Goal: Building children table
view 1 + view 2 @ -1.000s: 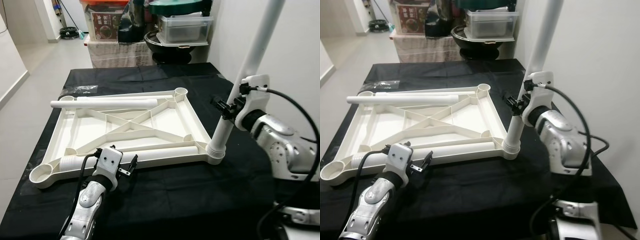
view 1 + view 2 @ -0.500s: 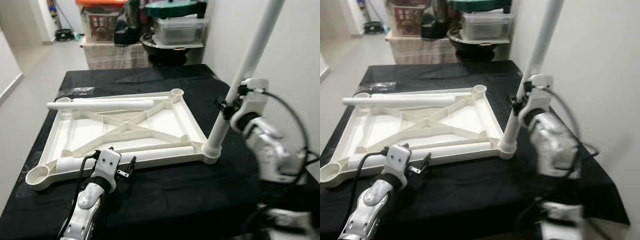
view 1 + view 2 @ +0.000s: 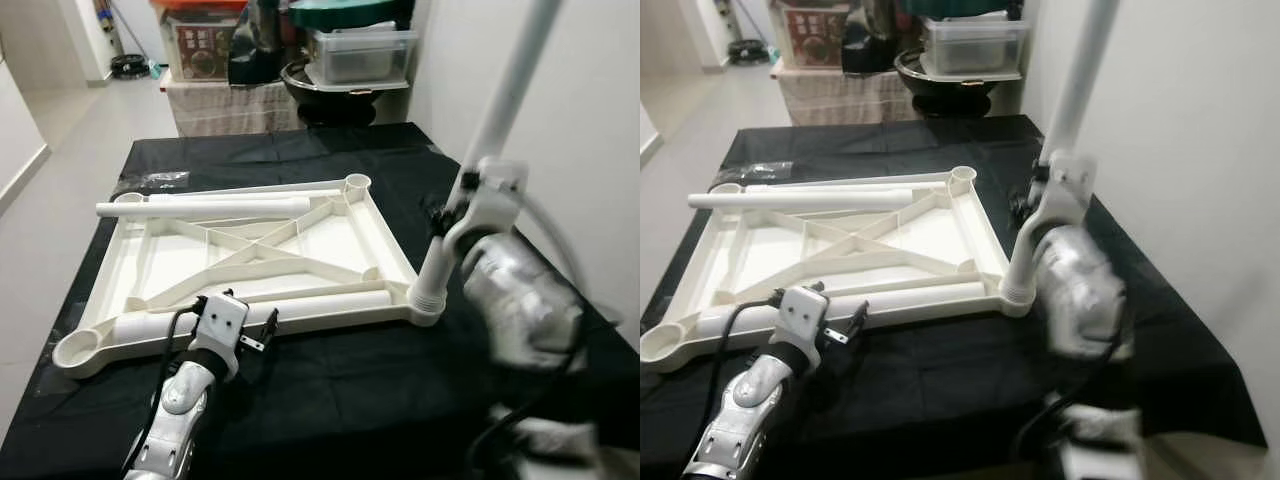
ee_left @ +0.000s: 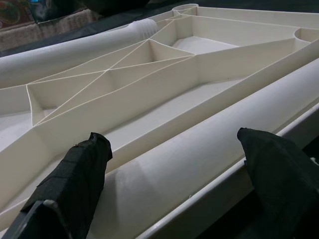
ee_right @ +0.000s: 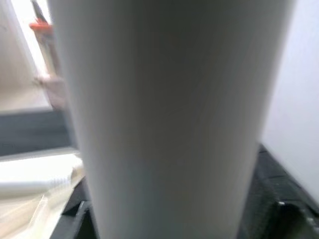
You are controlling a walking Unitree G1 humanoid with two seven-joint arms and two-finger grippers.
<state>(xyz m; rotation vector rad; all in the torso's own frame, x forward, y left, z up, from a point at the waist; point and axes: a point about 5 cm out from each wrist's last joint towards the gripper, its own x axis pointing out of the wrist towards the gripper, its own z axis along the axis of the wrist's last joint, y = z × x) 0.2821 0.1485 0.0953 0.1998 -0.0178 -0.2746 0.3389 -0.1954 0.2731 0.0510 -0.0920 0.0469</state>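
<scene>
While the white plastic tabletop frame with its X-shaped ribs (image 3: pixel 255 255) is lying upside down in the middle of the black cloth-covered table (image 3: pixel 330 390), the right gripper (image 3: pixel 447 213) is sitting at the frame's near right corner, wrapped around a tall white plastic leg tube (image 3: pixel 478 150) that's standing up, leaning a bit, in the corner socket. Its fingers are hugging the tube partway up, so it's holding the leg. The right arm is looking pretty blurry.

The left gripper (image 3: pixel 262 330) is hanging out at the frame's near edge, left of the middle, fingers (image 4: pixel 82 184) spread wide and not touching anything. It's pointing right at a second white leg tube (image 3: pixel 290 305) that's lying flat along that near edge inside the frame. A third white tube (image 3: pixel 205 207) is resting across the far edge. Storage boxes (image 3: pixel 365 55) are stacked beyond the table's far edge.
</scene>
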